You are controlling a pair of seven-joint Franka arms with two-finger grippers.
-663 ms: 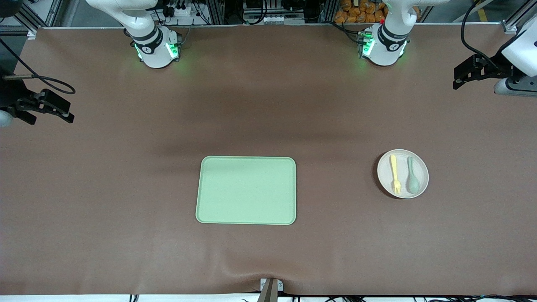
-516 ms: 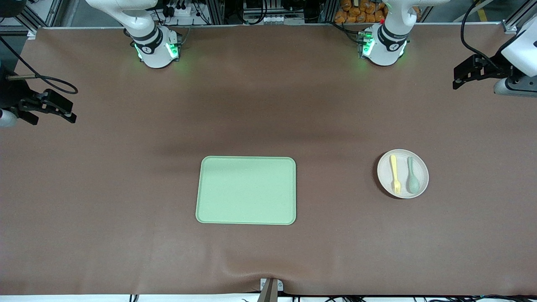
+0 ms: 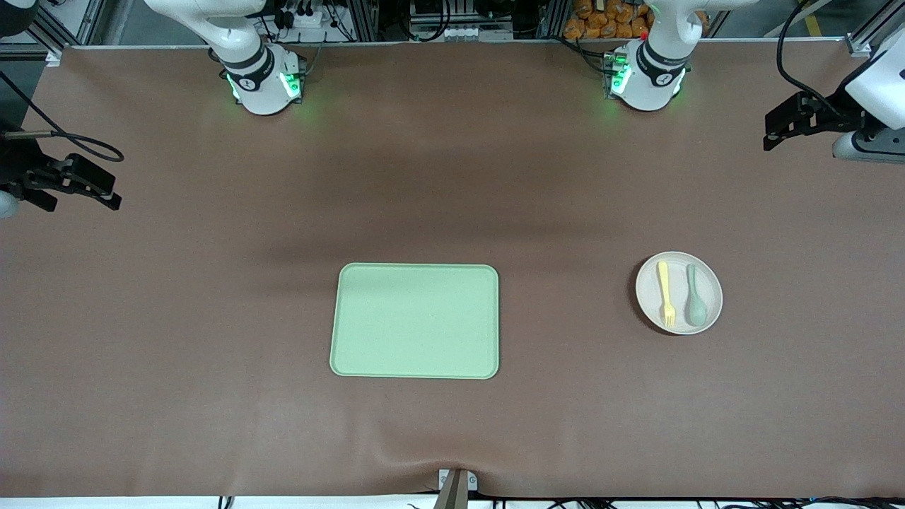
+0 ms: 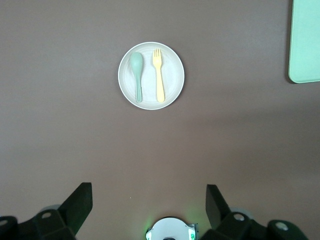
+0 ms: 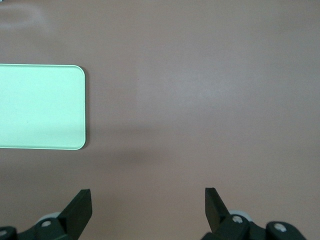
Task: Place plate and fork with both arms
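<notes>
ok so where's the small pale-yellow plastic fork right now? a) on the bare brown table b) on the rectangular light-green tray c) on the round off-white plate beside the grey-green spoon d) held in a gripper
c: the small pale-yellow plastic fork lies on the round off-white plate beside the grey-green spoon, while the rectangular light-green tray holds nothing and both the left gripper and the right gripper are open and hold nothing.

Brown-covered table [image 3: 177, 339] with a tray and a plate

A rectangular light-green tray [image 3: 415, 322] lies flat on the brown cover, about midway between the two arm bases' ends of the table. Taking the tray as landmark, the round off-white plate [image 3: 713, 311] sits directly on the cover well apart from it, toward the left arm's end, and about as near to the front camera as the tray's upper half.
</notes>
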